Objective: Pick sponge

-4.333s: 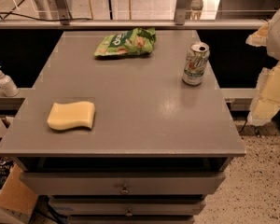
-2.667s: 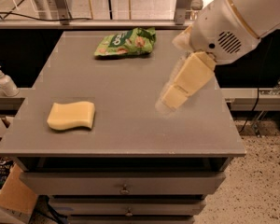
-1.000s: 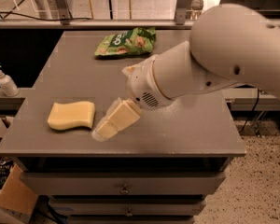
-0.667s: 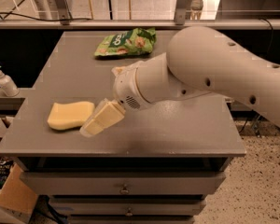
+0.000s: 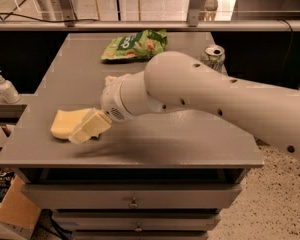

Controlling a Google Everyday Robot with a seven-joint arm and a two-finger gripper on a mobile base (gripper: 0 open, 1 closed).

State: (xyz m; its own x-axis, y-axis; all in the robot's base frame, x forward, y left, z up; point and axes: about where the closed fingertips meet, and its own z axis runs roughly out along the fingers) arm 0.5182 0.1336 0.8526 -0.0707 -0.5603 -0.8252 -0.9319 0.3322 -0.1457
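Observation:
The sponge is a pale yellow foam block lying flat on the grey table, near its front left corner. My gripper comes in from the right on the big white arm and is over the sponge's right end, hiding that end. Its pale yellow padded fingers point down and to the left, close to the tabletop. I cannot tell whether they touch the sponge.
A green snack bag lies at the back of the table. A soda can stands at the back right, partly behind the arm. A soap dispenser stands on a ledge to the left. Drawers sit below the table's front edge.
The arm has swung in from the right across the table, moving left and down. The gripper went from beside the sponge to over its right end. The sponge has not moved.

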